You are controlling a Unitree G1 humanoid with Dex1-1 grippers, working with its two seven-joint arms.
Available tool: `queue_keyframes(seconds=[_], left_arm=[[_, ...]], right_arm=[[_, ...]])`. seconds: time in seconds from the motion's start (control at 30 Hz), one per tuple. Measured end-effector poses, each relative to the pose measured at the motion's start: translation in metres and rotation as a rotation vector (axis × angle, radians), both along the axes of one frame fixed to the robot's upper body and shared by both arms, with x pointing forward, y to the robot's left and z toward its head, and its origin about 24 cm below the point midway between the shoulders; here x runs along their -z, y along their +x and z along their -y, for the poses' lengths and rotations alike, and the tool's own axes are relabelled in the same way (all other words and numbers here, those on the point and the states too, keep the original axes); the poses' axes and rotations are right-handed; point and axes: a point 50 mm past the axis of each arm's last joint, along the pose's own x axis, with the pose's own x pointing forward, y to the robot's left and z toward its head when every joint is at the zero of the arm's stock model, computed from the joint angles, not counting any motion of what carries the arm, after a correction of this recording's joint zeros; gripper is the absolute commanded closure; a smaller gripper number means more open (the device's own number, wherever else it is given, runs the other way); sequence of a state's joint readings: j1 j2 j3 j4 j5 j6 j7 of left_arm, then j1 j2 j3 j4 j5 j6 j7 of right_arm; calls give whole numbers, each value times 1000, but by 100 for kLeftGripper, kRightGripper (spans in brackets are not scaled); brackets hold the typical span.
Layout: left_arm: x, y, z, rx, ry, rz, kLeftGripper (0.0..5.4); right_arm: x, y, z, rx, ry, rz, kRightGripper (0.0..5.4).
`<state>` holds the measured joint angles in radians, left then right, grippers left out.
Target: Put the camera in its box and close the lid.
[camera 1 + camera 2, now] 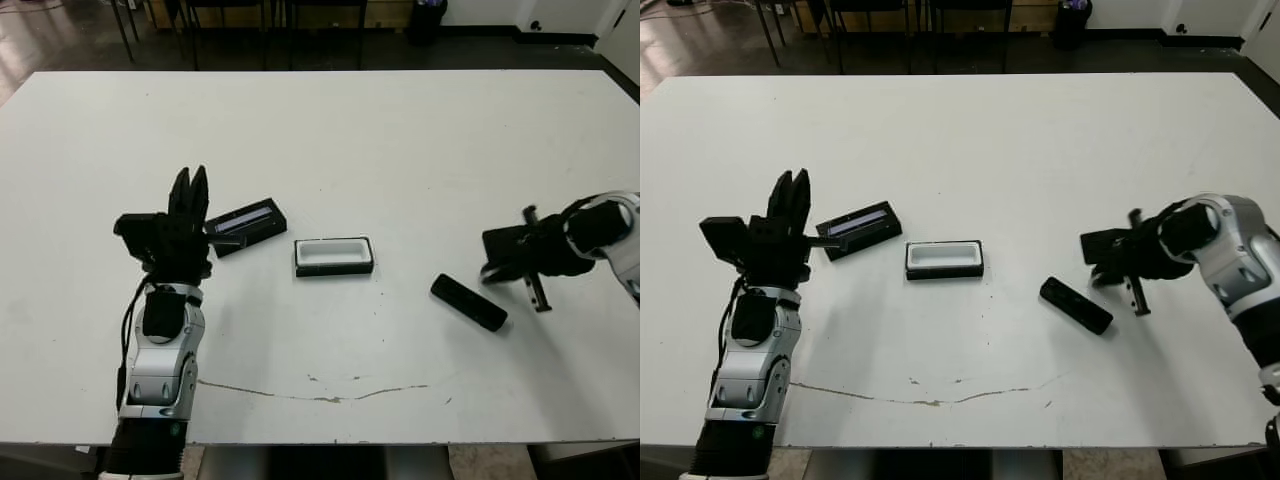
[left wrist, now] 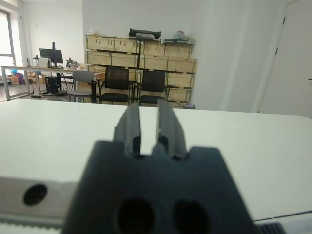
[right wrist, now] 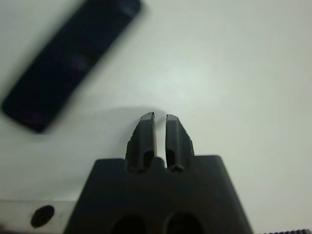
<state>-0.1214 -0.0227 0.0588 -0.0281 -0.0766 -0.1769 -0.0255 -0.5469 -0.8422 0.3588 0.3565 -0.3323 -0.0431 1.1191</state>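
Note:
The camera (image 1: 468, 302), a slim black bar, lies flat on the table right of centre; it appears blurred in the right wrist view (image 3: 73, 58). My right gripper (image 1: 495, 266) hovers just right of it, fingers (image 3: 146, 131) shut and empty, pointing down at bare table. The box (image 1: 334, 256) sits open at the centre, its white lining showing. The lid (image 1: 246, 224) lies left of it, pale strip up. My left gripper (image 1: 190, 178) stands just left of the lid, shut on nothing, fingers (image 2: 131, 124) pointing toward the table's far side.
A thin crack line (image 1: 310, 395) runs across the table (image 1: 330, 140) near the front edge. Chairs (image 2: 117, 83), desks and wooden crates stand beyond the far edge.

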Motion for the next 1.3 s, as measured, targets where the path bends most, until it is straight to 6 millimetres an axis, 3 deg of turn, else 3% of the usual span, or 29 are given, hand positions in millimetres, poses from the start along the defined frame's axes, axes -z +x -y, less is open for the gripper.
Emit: queue_keyframes(seconds=[0.1,0.27,0.4,0.57,0.73,1.0,1.3], left_arm=[[0,0,0,0,-1,1,539],[-1,-1,-1,0,0,6,539],[-2,-1,-1,-1,1,5,539],[-2,-1,-1,-1,6,2,540],[-2,-1,-3,-2,12,3,540],[-3,-2,-4,-1,16,8,540],[-3,-3,-5,-5,16,5,540]], right_arm=[[-7,0,6,33,72,156,540],[-52,-6,10,143,437,415,540],[-67,-19,6,236,723,344,540],[-66,-31,0,219,900,174,506],[-51,-42,0,246,976,47,397],[-26,-62,1,276,990,-14,223],[-12,-75,2,308,974,-55,27]])
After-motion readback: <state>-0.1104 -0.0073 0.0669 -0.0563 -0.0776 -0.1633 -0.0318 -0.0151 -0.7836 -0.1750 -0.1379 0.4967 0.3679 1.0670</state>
